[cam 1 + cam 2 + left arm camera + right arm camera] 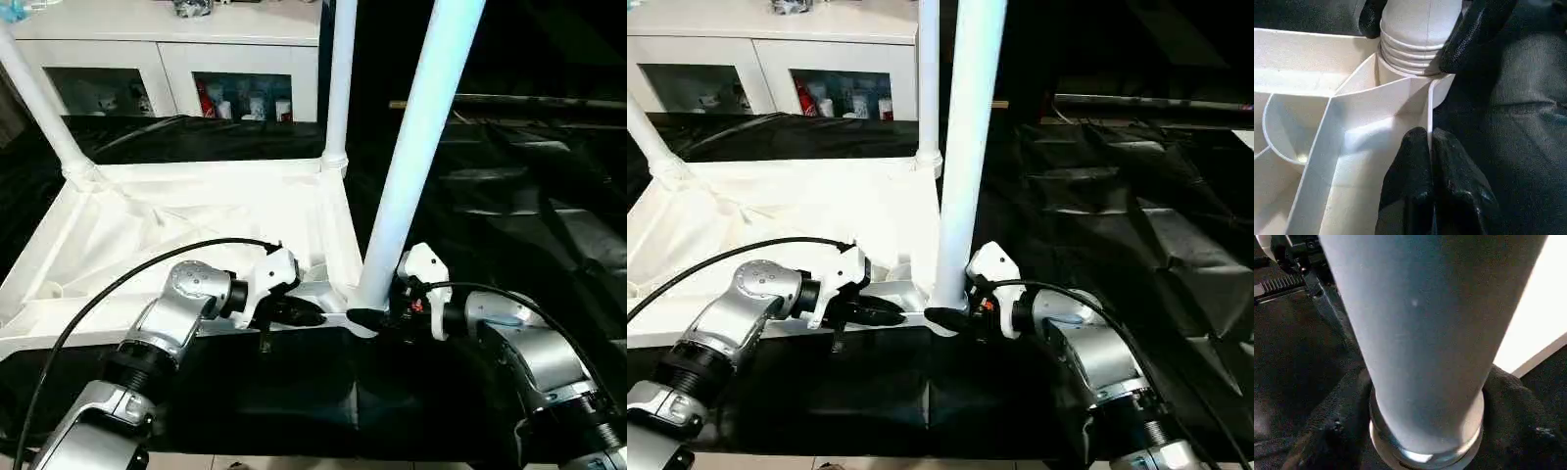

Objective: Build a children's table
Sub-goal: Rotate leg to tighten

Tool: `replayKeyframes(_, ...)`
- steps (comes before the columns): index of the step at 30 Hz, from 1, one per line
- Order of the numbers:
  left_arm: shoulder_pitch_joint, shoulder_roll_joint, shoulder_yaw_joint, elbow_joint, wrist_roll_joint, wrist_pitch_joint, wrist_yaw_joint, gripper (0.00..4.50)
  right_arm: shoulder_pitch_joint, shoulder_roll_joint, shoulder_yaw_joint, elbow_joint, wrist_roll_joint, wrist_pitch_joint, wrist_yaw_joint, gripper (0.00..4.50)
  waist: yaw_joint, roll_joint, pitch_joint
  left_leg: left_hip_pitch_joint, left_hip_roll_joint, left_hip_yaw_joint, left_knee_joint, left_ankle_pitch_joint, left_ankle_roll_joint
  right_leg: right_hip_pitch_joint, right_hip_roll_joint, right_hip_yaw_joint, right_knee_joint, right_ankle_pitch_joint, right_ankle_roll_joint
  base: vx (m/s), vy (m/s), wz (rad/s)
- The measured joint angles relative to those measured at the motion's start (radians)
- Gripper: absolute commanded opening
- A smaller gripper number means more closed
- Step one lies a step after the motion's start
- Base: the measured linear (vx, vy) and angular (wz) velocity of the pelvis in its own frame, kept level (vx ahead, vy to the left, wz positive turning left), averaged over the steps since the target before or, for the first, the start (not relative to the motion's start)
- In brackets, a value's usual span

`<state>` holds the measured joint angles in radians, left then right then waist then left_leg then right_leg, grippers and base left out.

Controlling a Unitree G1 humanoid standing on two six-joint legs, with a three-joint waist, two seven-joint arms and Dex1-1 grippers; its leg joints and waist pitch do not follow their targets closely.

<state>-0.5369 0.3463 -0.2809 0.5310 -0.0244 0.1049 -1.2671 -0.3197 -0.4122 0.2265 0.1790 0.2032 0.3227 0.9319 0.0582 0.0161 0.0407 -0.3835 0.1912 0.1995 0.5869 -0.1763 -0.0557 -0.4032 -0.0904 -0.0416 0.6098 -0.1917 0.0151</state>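
Table top (176, 230): white plastic, upside down on black cloth (509, 196), raised rim and inner ribs facing up; lies ahead of the left gripper.
Near leg (416, 147): long white tapered tube, upright with a slight tilt, ringed foot seated in the corner socket between the two grippers.
Far legs (339, 83): two more white tubes stand in the far sockets, well beyond both grippers.
Left gripper (1431, 147): fingers pressed together on the thin rim wall of the table top, just beside the near leg's socket.
Right gripper (377, 315): black fingers spread on either side of the near leg's base, touching it.
Cabinet (167, 59): white, glass-front shelves, far beyond the table top.
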Motion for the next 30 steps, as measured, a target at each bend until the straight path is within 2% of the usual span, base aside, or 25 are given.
replayKeyframes(3,0.002,-0.004,0.002,0.0,-0.001,0.003,0.007,0.0,0.0,0.018,-0.007,0.011,0.0,0.001,-0.015,2.78,-0.004,-0.001,0.0,0.0,0.0,0.0,0.0,0.0,0.0,0.0,0.0,0.0,0.0,0.0,0.0,0.0,0.0,0.0)
replayKeyframes(6,-0.007,-0.019,0.011,0.02,0.009,0.003,0.074,0.0,0.0,0.082,-0.037,0.053,-0.007,-0.013,-0.119,2.74,-0.011,-0.002,0.0,0.001,0.0,0.0,0.001,0.0,0.0,0.001,0.0,0.0,0.001,0.001,-0.001,0.0,0.0,0.0)
replayKeyframes(13,-0.077,-0.15,0.019,0.121,0.08,0.021,0.322,0.0,-0.027,0.247,-0.127,0.137,-0.065,-0.018,-0.489,2.72,-0.02,-0.003,-0.002,0.005,-0.002,0.0,0.002,0.0,0.0,0.005,-0.001,0.002,0.0,-0.002,0.004,0.0,0.0,0.0)
replayKeyframes(17,-0.126,-0.262,0.019,0.196,0.118,0.05,0.488,0.0,-0.076,0.331,-0.179,0.203,-0.114,-0.018,-0.713,2.72,-0.019,0.0,-0.004,0.006,-0.005,0.0,0.002,0.0,0.0,0.007,-0.003,0.004,-0.002,-0.002,0.004,0.0,0.0,0.0)
replayKeyframes(24,-0.141,-0.277,0.021,0.224,0.12,0.043,0.508,0.0,-0.084,0.346,-0.183,0.232,-0.133,-0.062,-0.75,2.72,-0.016,0.004,-0.006,0.006,-0.005,-0.001,-0.001,0.0,0.0,0.007,-0.003,0.003,-0.002,-0.002,0.004,0.0,0.0,0.0)
replayKeyframes(26,-0.141,-0.273,0.022,0.225,0.119,0.034,0.491,0.0,-0.08,0.332,-0.182,0.236,-0.134,-0.085,-0.715,3.28,-0.015,0.005,-0.006,0.004,-0.005,-0.001,-0.001,0.0,0.0,0.005,-0.003,0.002,-0.002,-0.002,0.004,0.0,0.0,0.0)
replayKeyframes(30,-0.14,-0.247,0.021,0.219,0.114,0.017,0.447,0.0,-0.071,0.277,-0.167,0.223,-0.12,-0.094,-0.58,3.64,-0.015,0.005,-0.006,0.0,-0.003,-0.002,-0.001,0.0,0.0,0.002,-0.002,0.0,-0.002,-0.002,0.004,0.0,0.0,0.0)
